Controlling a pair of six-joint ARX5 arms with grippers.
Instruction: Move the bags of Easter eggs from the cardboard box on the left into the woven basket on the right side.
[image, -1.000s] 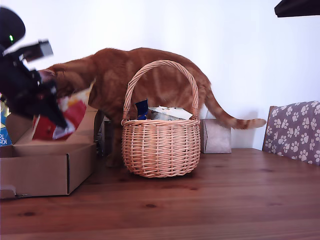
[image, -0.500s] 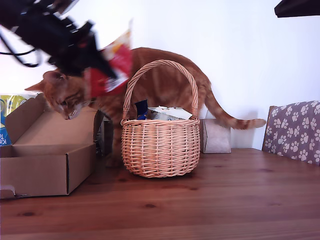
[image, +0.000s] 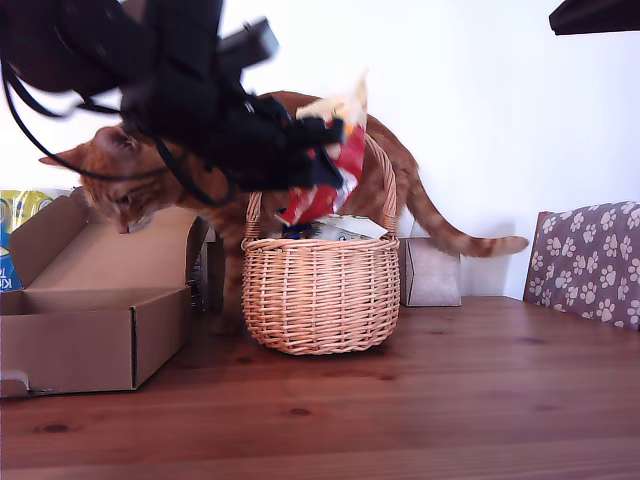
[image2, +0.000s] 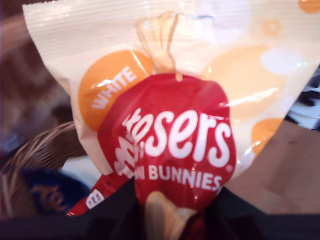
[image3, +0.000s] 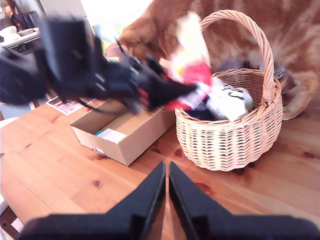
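My first hand (image: 318, 165) is clamped on the cream-and-orange crinkly plastic bag with the red logo (image: 330, 160), holding it by one end so the rest hangs free just above the mouth of the round light-brown wicker basket (image: 320, 290) — well placed, I judge, for a drop beside the dark blue bag (image2: 42, 192) already inside. My second hand (image3: 167, 187) waits low over the wooden bench (image: 400, 410), fingers together and empty. An orange cat (image: 120, 185) stands behind, nose over the shallow brown cardboard box (image: 95, 320) at the exterior view's left — worth minding.
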